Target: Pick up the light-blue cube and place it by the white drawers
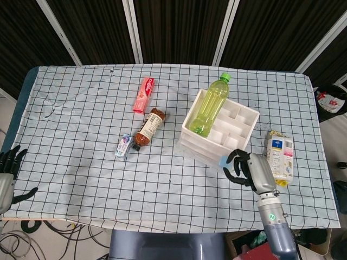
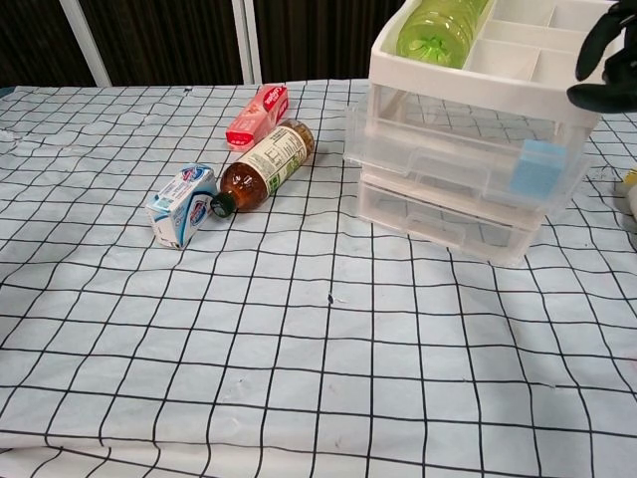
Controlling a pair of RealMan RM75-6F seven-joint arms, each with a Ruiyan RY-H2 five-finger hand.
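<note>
Small light-blue foam-like block (image 2: pixel 539 166), seemingly light, soft and squashable, rests inside the pulled-out clear drawer of the white-and-clear plastic drawer organiser (image 2: pixel 453 169). Right hand (image 1: pixel 246 169), fingers loosely curled, holds nothing; pinch the block's flat sides.

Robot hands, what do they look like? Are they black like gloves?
Partly. The right hand has black fingers and a smooth silver-grey back. Its wrist is a grey tube with a small glowing green light. The left hand, at the picture's edge, shows the same black fingers above a pale grey body.
</note>
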